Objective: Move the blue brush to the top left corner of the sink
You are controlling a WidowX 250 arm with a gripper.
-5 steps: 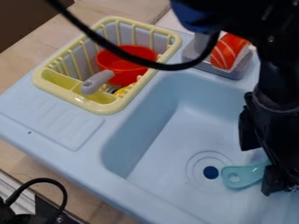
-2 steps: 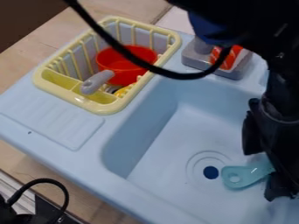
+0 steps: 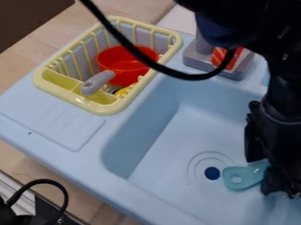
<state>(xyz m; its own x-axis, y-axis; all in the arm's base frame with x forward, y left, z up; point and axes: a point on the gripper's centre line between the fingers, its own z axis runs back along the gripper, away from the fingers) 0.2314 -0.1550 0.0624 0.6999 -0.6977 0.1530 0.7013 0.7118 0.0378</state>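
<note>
The black gripper [image 3: 262,169] hangs low over the right side of the light blue sink [image 3: 176,136], at the right edge of the view. The blue brush [image 3: 248,175] lies on the sink floor just right of the drain. Its teal handle end, with a round hole, points left. The brush's right part is hidden behind the gripper, so whether it is held is not visible.
A yellow dish rack [image 3: 106,108] holding a red pot [image 3: 124,66] with a grey handle stands left of the basin. Behind the basin is a grey faucet base [image 3: 197,59] with an orange-and-white piece [image 3: 220,57]. A black cable hangs across the rack.
The arm and its cable have shifted to the right. The gripper's two sides stand closer together around the brush, and the brush has stayed in about the same place.
</note>
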